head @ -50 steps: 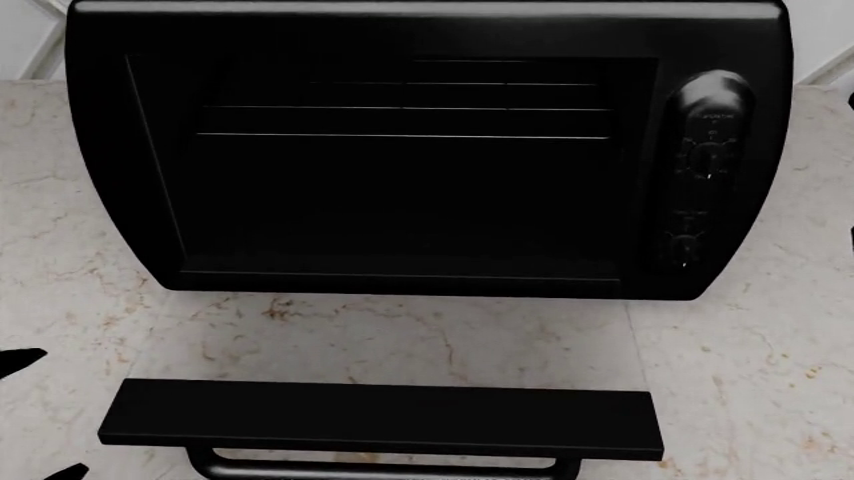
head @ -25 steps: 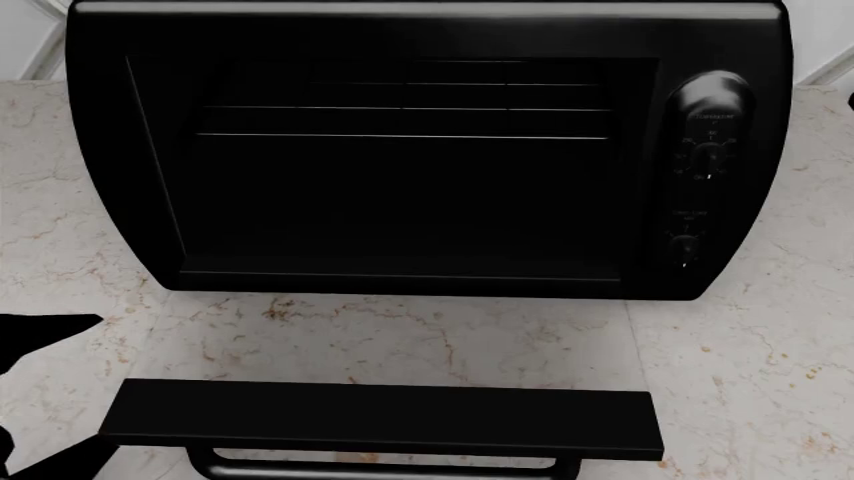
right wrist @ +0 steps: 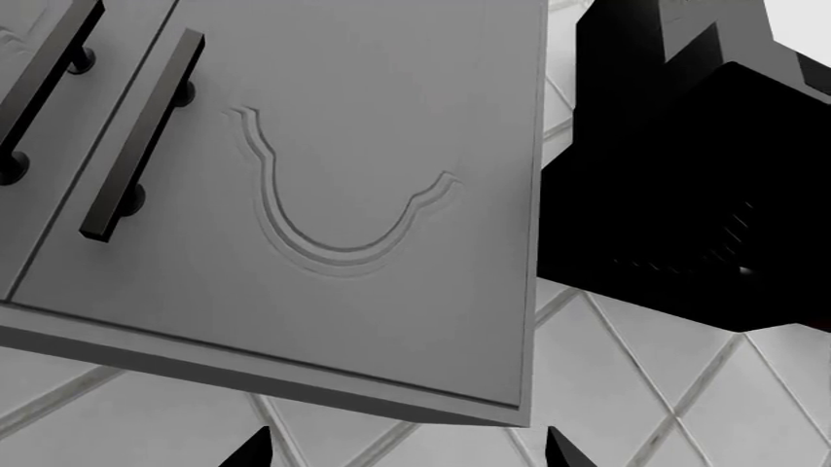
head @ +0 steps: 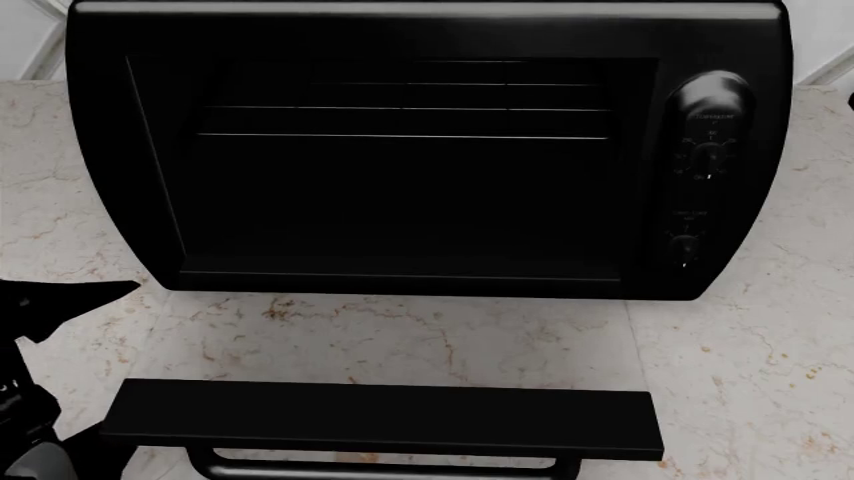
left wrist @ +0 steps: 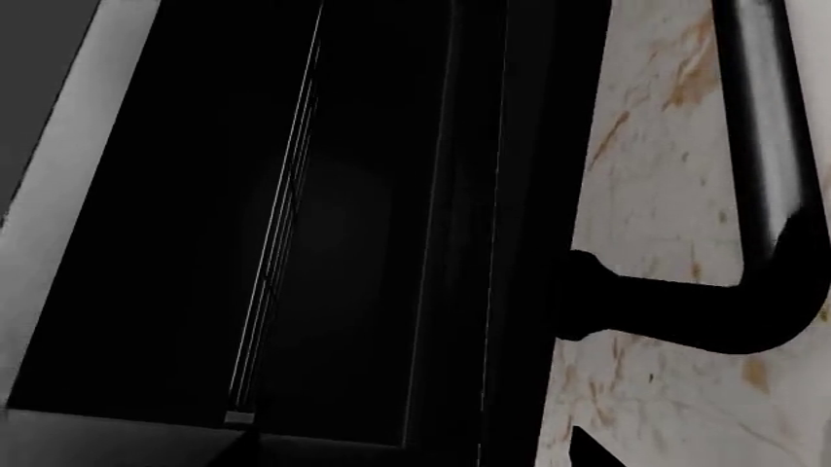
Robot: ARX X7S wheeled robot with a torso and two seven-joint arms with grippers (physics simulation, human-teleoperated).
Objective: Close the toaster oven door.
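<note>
Left hand [head: 40,380] farther in beside open toaster oven door [head: 380,418]; no legible writing.

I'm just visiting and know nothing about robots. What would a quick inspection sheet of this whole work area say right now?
Surface: pale marble-look countertop, orange-veined.
Job's things: toaster oven stands open, wire racks showing inside; toaster oven door is folded down flat toward the robot, its bar handle at the near edge.
Clutter: nothing seen.
Grippers: left tool sits at the door's left end, by the handle's corner; open or shut cannot be told. Right tool is open, holding nothing, and faces a grey cabinet door and tiled wall.
Cables: nothing seen.
Surroundings: cabinet bar pulls; a black boxy shape beside the cabinet, unclear.
</note>
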